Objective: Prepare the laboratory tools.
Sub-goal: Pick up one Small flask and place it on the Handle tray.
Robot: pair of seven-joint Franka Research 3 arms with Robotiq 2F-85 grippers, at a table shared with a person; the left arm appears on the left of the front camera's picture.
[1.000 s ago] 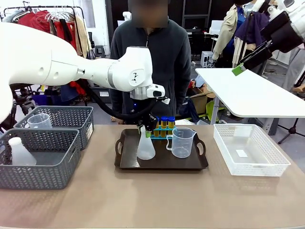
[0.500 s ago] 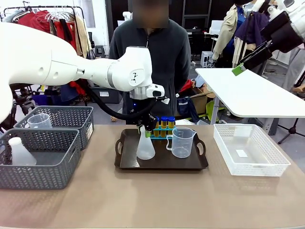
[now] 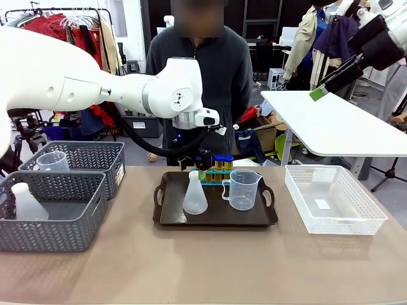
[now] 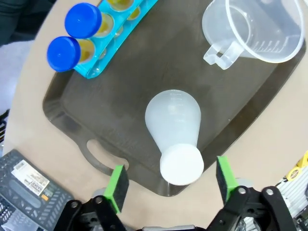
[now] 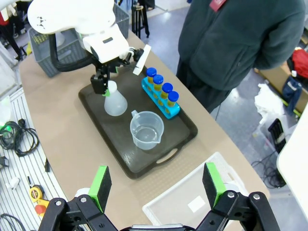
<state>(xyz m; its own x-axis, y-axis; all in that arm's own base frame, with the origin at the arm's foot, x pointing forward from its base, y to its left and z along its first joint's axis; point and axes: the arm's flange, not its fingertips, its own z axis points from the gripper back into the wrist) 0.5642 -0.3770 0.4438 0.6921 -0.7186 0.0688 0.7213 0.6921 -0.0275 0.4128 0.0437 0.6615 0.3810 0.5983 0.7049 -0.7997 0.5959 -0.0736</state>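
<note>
Left wrist view: the left gripper (image 4: 168,185) hangs over the conical flask (image 4: 174,134) with its green pads spread wide and touching nothing — the flask stands upright on the dark tray (image 4: 144,67), the tube rack (image 4: 113,29) at 11 o'clock and the measuring beaker (image 4: 255,29) at 2 o'clock. To finish the release well, I'd lift straight up along the neck so neither pad clips it. The right gripper (image 5: 155,185) — jaws apart, empty — hovers high over the table.
</note>
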